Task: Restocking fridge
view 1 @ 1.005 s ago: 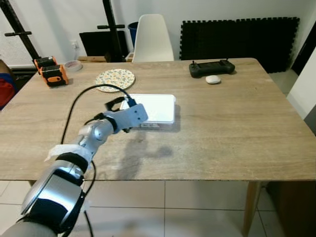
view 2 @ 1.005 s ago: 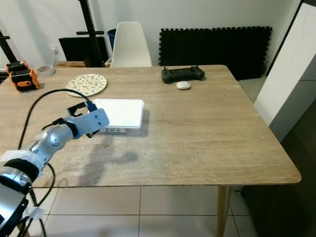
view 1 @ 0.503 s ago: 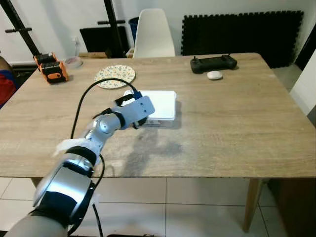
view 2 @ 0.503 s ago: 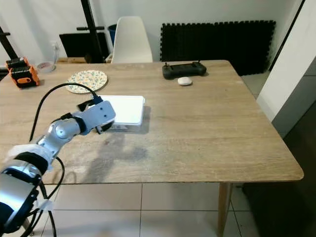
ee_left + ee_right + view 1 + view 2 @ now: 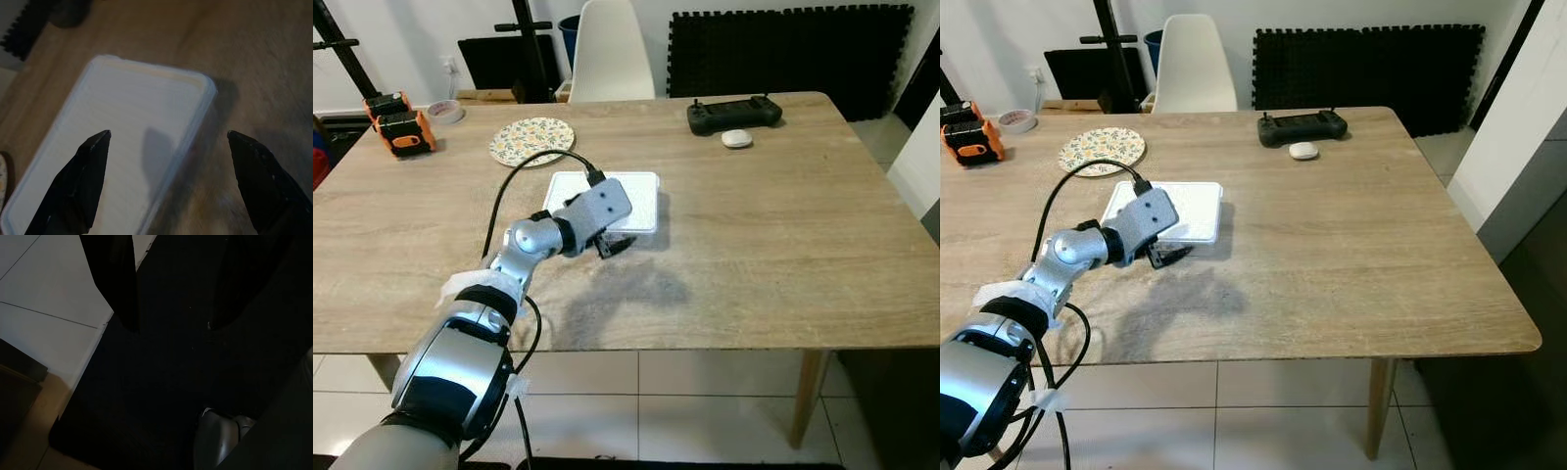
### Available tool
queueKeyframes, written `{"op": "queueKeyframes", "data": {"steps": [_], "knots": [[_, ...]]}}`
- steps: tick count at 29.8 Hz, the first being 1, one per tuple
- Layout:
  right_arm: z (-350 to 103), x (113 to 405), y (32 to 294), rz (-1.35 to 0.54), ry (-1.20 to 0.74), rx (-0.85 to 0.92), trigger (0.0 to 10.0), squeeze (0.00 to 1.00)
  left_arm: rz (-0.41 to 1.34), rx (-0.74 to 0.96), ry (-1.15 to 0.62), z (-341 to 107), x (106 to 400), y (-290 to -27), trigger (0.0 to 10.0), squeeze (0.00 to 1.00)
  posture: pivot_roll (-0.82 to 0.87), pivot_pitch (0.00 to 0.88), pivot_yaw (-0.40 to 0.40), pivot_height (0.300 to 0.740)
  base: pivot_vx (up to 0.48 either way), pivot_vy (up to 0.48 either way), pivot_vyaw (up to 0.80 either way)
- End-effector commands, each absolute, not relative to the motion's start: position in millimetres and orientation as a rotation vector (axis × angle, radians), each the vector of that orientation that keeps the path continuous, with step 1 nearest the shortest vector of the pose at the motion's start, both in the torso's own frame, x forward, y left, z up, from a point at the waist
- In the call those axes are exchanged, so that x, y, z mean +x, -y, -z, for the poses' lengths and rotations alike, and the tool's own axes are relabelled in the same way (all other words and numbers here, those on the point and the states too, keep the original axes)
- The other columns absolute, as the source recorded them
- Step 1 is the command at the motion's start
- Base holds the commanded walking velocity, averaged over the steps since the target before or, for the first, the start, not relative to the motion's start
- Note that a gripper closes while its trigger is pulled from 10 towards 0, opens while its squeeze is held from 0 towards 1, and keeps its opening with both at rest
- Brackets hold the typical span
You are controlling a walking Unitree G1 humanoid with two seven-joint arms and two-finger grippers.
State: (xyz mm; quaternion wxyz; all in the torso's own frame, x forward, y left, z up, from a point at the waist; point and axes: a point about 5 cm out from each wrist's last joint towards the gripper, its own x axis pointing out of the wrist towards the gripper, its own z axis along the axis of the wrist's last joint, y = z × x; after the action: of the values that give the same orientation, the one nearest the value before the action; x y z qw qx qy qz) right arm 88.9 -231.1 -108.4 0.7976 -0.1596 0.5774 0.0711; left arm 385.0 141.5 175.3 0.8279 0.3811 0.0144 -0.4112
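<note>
**Operator:** Report the position of the left gripper and the state of its 2 fingers

**Technician:** The left gripper is extended over the wooden desk and hangs at the near right corner of the flat white lidded container. The left wrist view shows both fingers spread wide, with nothing between them. 1 finger lies over the lid; the other lies over bare desk beside the container's edge. Judgement: this straddle suits a pinch across the corner or rim, since the container is too wide to span whole

**Operator:** Where does the container sit?

**Technician:** Flat on the desk, left of centre, just in front of the round patterned coaster. A black handheld controller and a small white object lie close together, toward the far right edge. No fridge is visible

**Operator:** Right gripper?

**Technician:** Idle, hanging low over dark flooring and pale tiles. Its 2 fingers stand apart, holding nothing

**Operator:** Risk?

**Technician:** Judgement: a low, smooth container may slide on the desk if only 1 finger makes contact
</note>
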Motion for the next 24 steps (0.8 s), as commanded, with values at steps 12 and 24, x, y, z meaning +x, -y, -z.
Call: {"op": "queueKeyframes", "data": {"steps": [12,24], "knots": [[109.6,84.2,229.6,-0.162,-1.247,-0.348,10.0,0.0,0.707,1.076,-0.081,-154.3,387.3,-151.2,9.1,0.0,-0.14,0.126,0.048,0.74,0.0,0.0,0.0],[110.5,80.1,229.4,-0.151,-1.252,-0.338,10.0,0.0,0.597,1.212,-0.124,-136.1,385.3,-163.2,0.0,0.0,-0.16,0.122,0.056,0.74,0.0,0.0,0.0]]}}
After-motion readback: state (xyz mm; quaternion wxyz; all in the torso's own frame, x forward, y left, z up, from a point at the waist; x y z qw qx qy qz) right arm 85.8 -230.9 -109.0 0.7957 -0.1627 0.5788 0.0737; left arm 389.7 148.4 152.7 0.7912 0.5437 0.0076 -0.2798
